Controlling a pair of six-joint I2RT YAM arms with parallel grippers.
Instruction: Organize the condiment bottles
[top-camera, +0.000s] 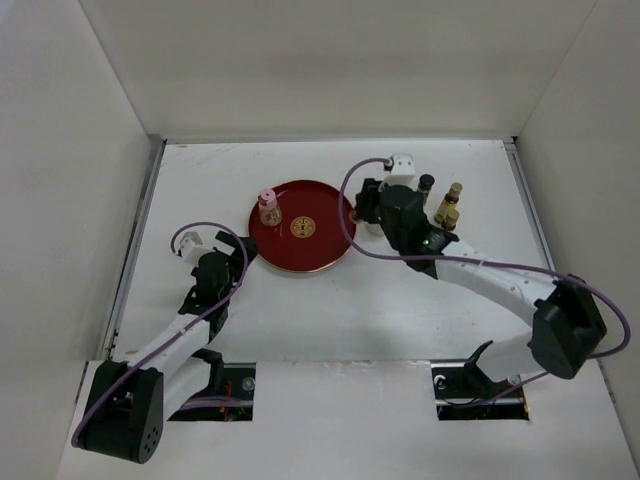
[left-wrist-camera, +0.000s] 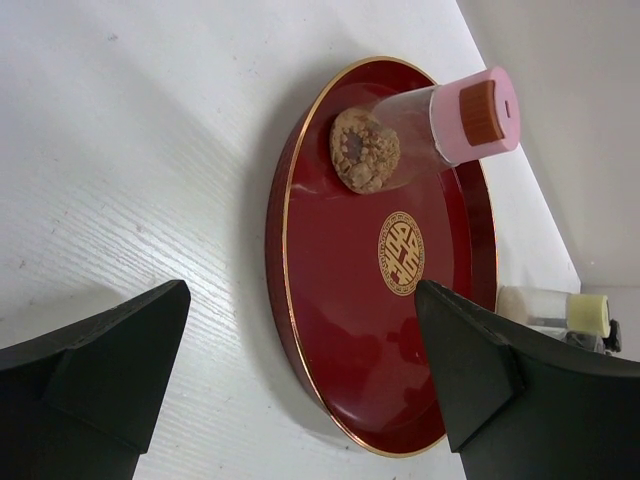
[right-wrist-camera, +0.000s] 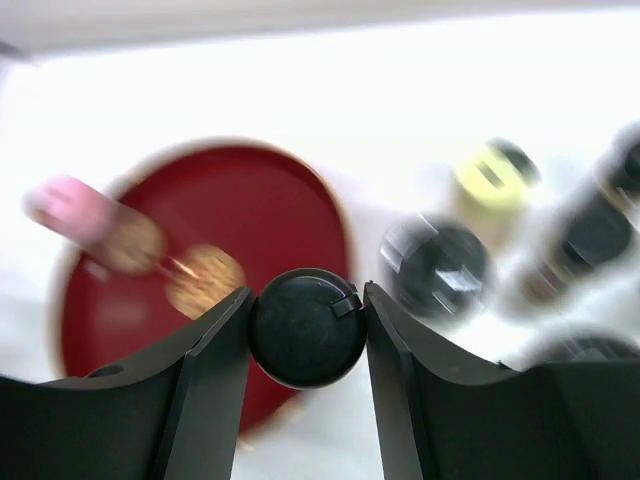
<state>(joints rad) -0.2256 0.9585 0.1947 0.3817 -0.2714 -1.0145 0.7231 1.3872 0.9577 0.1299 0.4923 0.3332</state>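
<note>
- Top view: the red tray (top-camera: 320, 256) sits mid-table. I see the pink-capped jar (top-camera: 268, 207) upright on the tray's left part, near the rim.
- Top view: the left gripper (top-camera: 228, 243) is just left of the tray, jaws apart, nothing in them.
- Top view: the right gripper (top-camera: 372, 215) is at the tray's right rim. I can't tell from here what it holds.
- Top view: just right of it a small group stands on the bare table (top-camera: 330, 320): a dark-capped bottle (top-camera: 426, 183) and tan-capped bottles (top-camera: 454, 191).
- Left wrist: the left fingers (left-wrist-camera: 90, 370) are wide apart and empty, with the tray beyond them.
- Left wrist: the pink-capped jar has a clear body with a brown crumbly lump at its base.
- Left wrist: a cream-capped bottle (left-wrist-camera: 575, 312) shows past the tray's rim, off the tray.
- Right wrist: the view is blurred. The right gripper is clamped on a black-capped bottle (right-wrist-camera: 306, 335), one finger touching each side of the round cap.
- Right wrist: the tray and pink-capped jar are behind it to the left.
- Right wrist: off the tray to the right are a black-lidded jar (right-wrist-camera: 435, 265), a yellow-capped bottle (right-wrist-camera: 495, 170) and a dark bottle (right-wrist-camera: 590, 230). They are too smeared for detail.
</note>
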